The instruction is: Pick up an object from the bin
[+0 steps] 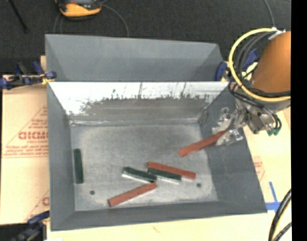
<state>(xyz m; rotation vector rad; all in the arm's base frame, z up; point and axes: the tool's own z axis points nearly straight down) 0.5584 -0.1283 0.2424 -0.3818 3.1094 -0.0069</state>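
**At the right wall of the bin (232, 177): red bar held by one end**

The gripper (227, 133) is clamped on the upper end of a red bar (198, 145), which slants down over the floor. The bar looks stiff, light and smooth. Held by its end it may pivot or slip, so a grip at mid-length would likely be surer.

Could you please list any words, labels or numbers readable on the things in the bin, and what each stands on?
None can be read: the red flat stick in the pincer, the red and green flat sticks lying together in the grey metal bin and the lone green flat stick show no lettering.
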